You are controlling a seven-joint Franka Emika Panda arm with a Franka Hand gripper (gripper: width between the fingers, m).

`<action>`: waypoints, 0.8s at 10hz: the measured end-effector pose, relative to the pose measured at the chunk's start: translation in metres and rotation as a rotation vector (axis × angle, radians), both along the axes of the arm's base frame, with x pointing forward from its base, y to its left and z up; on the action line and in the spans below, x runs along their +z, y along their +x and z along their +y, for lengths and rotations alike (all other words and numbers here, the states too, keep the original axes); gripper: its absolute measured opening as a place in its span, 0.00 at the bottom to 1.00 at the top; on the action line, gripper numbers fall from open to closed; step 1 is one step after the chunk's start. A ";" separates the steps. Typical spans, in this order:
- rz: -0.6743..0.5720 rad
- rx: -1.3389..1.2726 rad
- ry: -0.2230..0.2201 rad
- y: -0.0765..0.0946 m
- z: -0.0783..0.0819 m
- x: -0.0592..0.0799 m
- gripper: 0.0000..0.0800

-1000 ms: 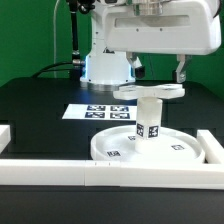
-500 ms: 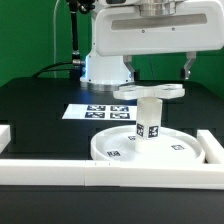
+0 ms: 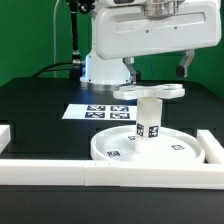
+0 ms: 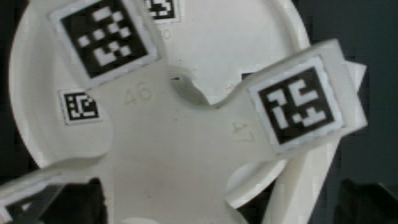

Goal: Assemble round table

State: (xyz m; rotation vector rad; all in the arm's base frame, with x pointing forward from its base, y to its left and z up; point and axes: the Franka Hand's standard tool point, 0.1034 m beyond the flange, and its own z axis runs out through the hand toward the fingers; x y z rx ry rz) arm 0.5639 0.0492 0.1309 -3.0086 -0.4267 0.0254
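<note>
The round table stands near the front of the table. Its large rimmed disc [image 3: 115,150] lies flat. The short leg [image 3: 148,116] stands upright on the hub, and the cross-shaped foot [image 3: 150,92] sits on top of the leg. My gripper [image 3: 157,68] hangs just above the foot, its fingers spread wide to either side and nothing between them. The wrist view looks straight down on the foot [image 4: 187,100] and its tagged arms, with the disc [image 4: 45,90] below. My fingertips show at the bottom corners of that view.
The marker board [image 3: 95,112] lies behind the disc. White border rails run along the front [image 3: 60,168], the exterior view's right [image 3: 210,148] and the exterior view's left [image 3: 5,133]. The arm's base [image 3: 105,68] stands at the back.
My gripper has stayed a little above the foot. The disc, leg and foot have not moved.
</note>
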 end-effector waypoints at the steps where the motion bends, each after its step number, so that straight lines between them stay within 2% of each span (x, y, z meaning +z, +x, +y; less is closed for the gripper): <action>1: -0.019 0.147 -0.017 0.001 0.001 0.001 0.81; 4: -0.040 0.498 -0.040 0.002 0.001 0.003 0.81; 8: -0.051 0.758 -0.045 0.002 -0.005 0.001 0.81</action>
